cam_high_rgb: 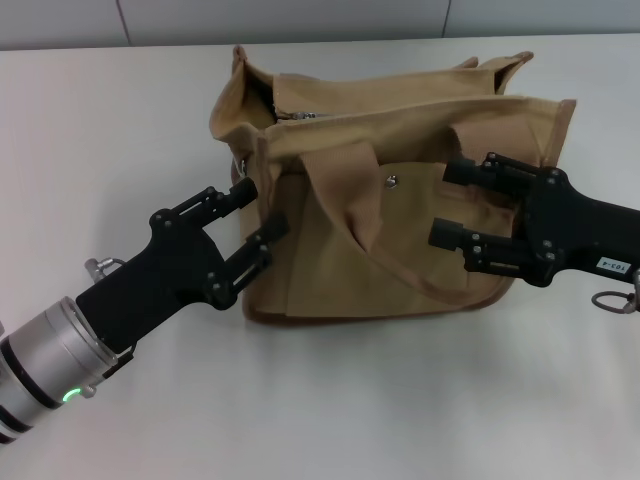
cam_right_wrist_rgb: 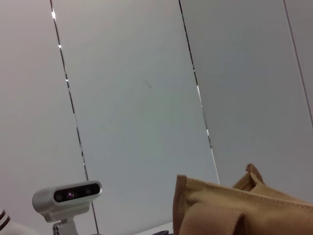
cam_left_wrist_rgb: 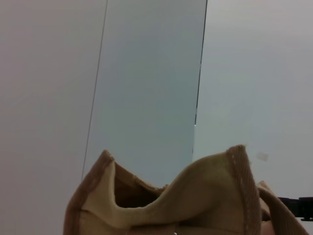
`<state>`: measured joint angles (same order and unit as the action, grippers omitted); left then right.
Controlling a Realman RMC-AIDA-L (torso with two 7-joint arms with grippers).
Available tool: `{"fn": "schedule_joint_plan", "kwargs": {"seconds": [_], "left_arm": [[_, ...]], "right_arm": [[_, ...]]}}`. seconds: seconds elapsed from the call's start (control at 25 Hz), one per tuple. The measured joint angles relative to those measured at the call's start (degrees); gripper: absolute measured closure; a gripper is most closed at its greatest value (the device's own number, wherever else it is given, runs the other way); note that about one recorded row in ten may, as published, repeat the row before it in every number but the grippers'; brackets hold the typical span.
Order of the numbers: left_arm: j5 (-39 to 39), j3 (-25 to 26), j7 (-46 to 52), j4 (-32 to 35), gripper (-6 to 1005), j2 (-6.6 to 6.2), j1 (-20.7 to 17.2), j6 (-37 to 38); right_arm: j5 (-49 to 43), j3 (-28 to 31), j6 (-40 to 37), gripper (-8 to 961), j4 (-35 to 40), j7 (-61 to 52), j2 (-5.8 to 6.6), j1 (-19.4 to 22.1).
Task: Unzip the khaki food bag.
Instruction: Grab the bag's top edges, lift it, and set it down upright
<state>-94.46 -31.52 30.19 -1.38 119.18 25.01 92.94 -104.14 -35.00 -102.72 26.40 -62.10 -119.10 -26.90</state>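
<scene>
We judge the khaki food bag [cam_high_rgb: 400, 215] soft, light, slumping — hold by stiff trim | left gripper [cam_high_rgb: 256, 214] open, empty | right gripper [cam_high_rgb: 448, 203] open, empty — zipper pull [cam_high_rgb: 305, 115] small.

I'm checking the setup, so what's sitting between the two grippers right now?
In the head view, the khaki food bag's front panel, with its strap handle and metal snap, lies between the left gripper and right gripper.

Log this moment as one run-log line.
left gripper: open, at khaki food bag left end | right gripper: open, at front | zipper: undetermined

Small white label [cam_high_rgb: 611, 266] on the right arm, apparently "103-4", upside down.
</scene>
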Motion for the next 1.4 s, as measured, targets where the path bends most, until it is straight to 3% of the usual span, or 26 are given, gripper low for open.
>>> {"fn": "schedule_joint_plan", "kwargs": {"seconds": [0.36, 0.76, 0.88, 1.12, 1.28, 1.4], "left_arm": [[-0.01, 0.14, -0.06, -0.15, 716, 0.0, 0.0, -0.49], [-0.06, 0.78, -0.11, 0.25, 935, -0.04, -0.27, -0.07], [-0.1, 2.57, -0.11, 1.68, 941, -0.29, -1.1, 0.66], [-0.14, 12.09, 3.28, 9.62, 946, -0.71, -2.84, 4.51], [0.08, 17.0, 6.37, 14.22, 945, -0.79, -1.13, 8.83], [0.43, 17.3, 6.38, 14.83, 944, -0.85, 0.81, 12.15]], "right_arm": [[0.0, 0.02, 0.08, 193, -0.47, 0.04, 0.0, -0.14], [0.0, 0.29, 0.09, 198, -0.47, 0.05, 0.0, -0.68], [0.0, 0.78, 0.11, 200, -0.52, 0.05, -0.02, -0.79], [0.68, 2.5, 0.39, 203, -2.23, 0.14, -0.14, -1.41], [2.59, 2.74, 0.83, 205, -4.59, 2.12, -0.16, -1.73], [6.99, 2.77, 1.84, 206, -7.27, 4.28, -0.18, -1.79]]}}
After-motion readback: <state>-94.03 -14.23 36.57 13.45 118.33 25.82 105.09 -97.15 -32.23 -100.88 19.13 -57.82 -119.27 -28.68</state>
